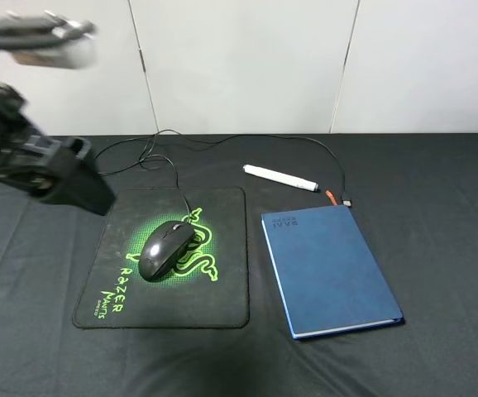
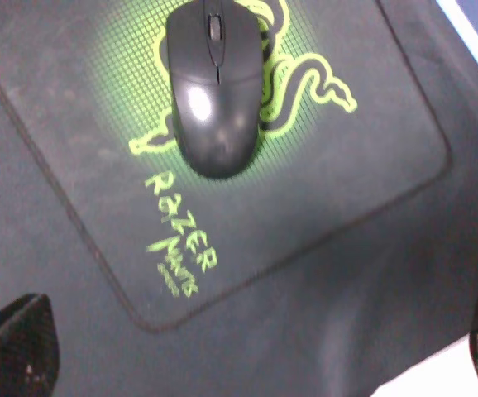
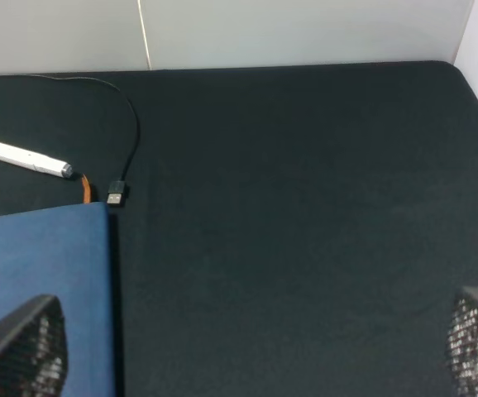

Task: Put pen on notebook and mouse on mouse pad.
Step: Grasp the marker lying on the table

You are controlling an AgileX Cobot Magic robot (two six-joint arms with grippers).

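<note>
The black mouse [image 1: 166,248] rests on the green logo of the black mouse pad [image 1: 222,289], its cable running off toward the back. In the left wrist view the mouse [image 2: 216,91] and the pad [image 2: 346,165] lie below my open, empty left gripper [image 2: 251,351], which hangs well above them. The white pen [image 1: 280,176] lies on the black cloth just behind the blue notebook [image 1: 330,269], apart from it. The right wrist view shows the pen [image 3: 20,155], a corner of the notebook [image 3: 40,265], and my open right gripper [image 3: 247,351] holding nothing.
The mouse cable ends in a USB plug [image 1: 347,201] beside the notebook's orange ribbon [image 1: 331,197]. My left arm [image 1: 49,161] hovers blurred over the table's back left. A white wall stands behind the table. Black cloth covers the right side.
</note>
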